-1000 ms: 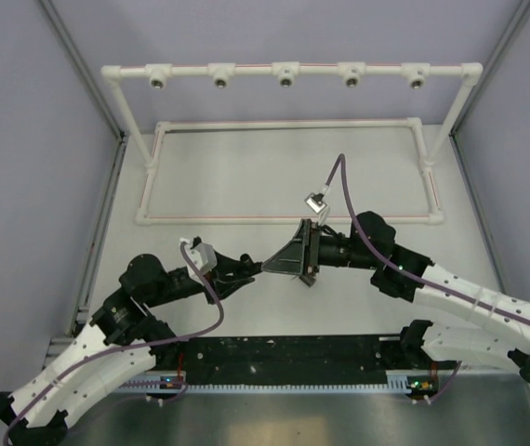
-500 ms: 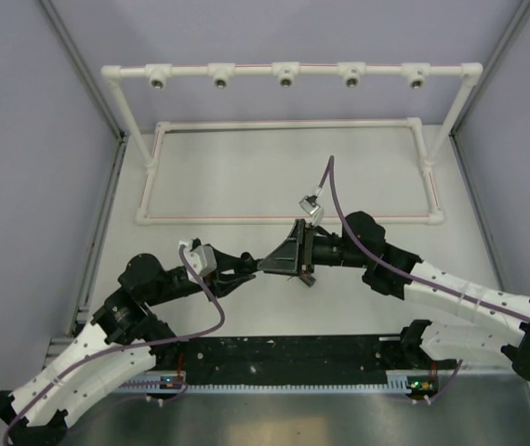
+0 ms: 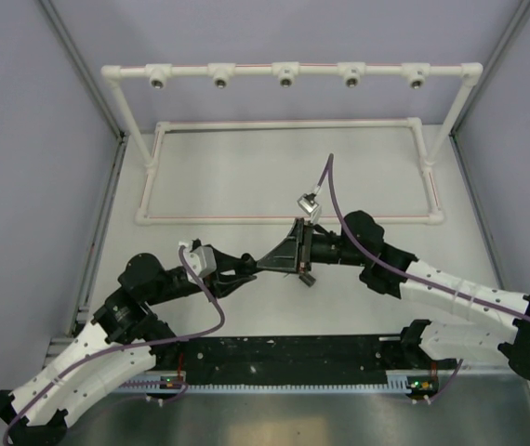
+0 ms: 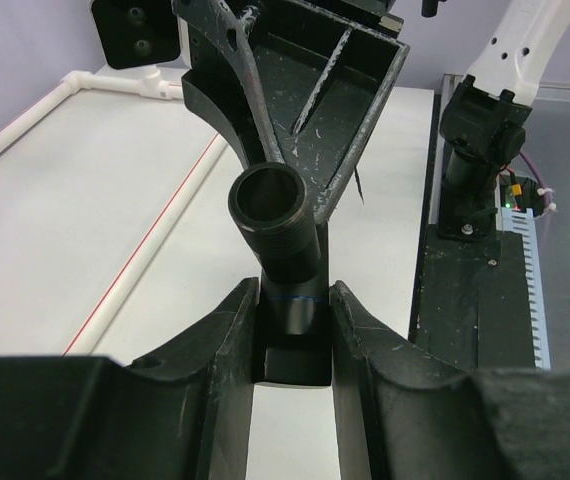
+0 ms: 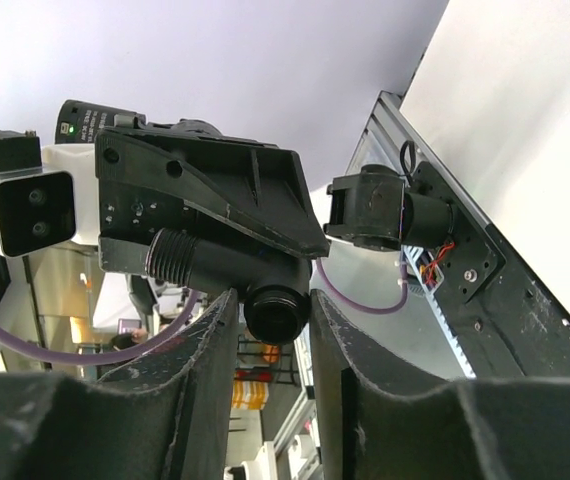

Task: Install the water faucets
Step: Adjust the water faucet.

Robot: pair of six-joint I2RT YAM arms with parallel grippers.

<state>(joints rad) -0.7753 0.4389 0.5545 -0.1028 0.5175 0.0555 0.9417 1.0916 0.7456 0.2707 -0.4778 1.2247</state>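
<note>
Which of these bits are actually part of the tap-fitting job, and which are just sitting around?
Part of the job:
- black faucet piece, held by the left gripper
- right gripper, flanking it
- white pipe frame with sockets

Just there:
- purple cables
- black rail
- table

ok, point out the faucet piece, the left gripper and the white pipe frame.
faucet piece [image 4: 285, 262]: left wrist view, on its black barrel.
left gripper [image 4: 293, 305]: left wrist view, midway between its fingertips.
white pipe frame [image 3: 251, 70]: top view, on the upper rail.
</note>
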